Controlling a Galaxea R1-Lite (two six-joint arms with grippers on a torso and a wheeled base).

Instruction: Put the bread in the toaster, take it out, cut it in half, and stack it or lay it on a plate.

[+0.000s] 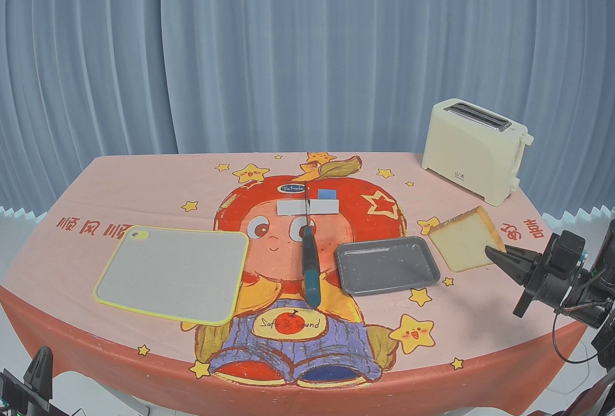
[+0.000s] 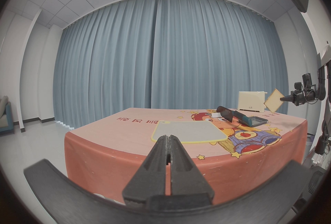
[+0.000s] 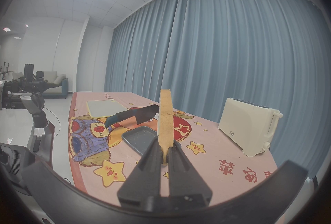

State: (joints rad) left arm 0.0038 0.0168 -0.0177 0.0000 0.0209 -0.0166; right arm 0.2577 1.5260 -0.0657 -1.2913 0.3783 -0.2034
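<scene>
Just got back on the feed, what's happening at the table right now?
The right end effector is shut on the bread slice, holding it clear of the table, between the grey plate and the toaster. The toaster's slots look empty. The left end effector is shut on nothing, off the table's near left edge. The knife lies mid-table with the cutting board to its left, both untouched.
</scene>
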